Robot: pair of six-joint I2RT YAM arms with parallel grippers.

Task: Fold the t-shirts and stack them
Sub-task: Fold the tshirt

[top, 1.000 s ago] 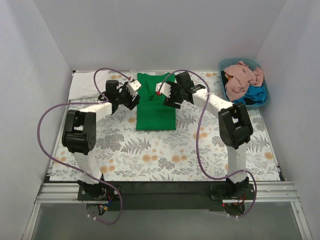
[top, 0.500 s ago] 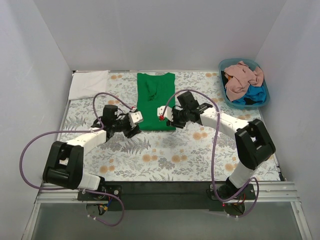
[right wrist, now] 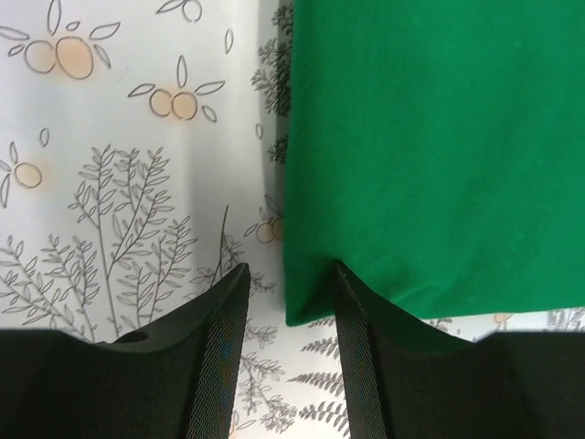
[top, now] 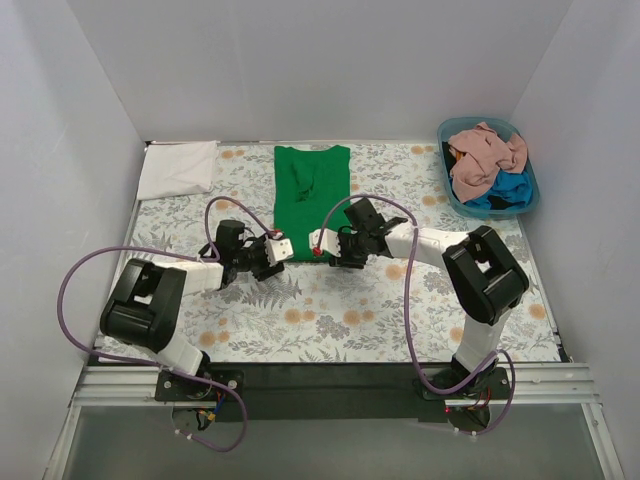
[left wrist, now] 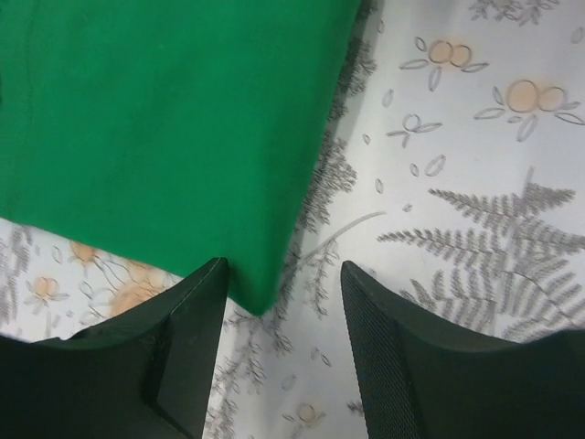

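Note:
A bright green t-shirt [top: 312, 195], folded into a long narrow strip, lies flat on the floral covering at mid-table. My left gripper [top: 280, 250] is at its near left corner and my right gripper [top: 320, 243] at its near right corner. In the left wrist view the gripper [left wrist: 283, 267] is open, and the green shirt [left wrist: 164, 119] has its corner between the jaws, close to the left finger [left wrist: 183, 357]. In the right wrist view the gripper [right wrist: 290, 270] is open astride the other corner of the green shirt [right wrist: 439, 137]. A folded white t-shirt [top: 178, 168] lies at the back left.
A blue tub [top: 532, 180] at the back right holds a crumpled salmon-pink shirt [top: 485, 155] and a blue shirt [top: 510, 190]. The floral covering [top: 330, 310] spreads across the table. White walls close in the left, right and back sides.
Both grippers have travelled from the upper part of the green shirt toward me, down to its near corners. Their jaws have narrowed but remain apart. The shirt lies in the same place.

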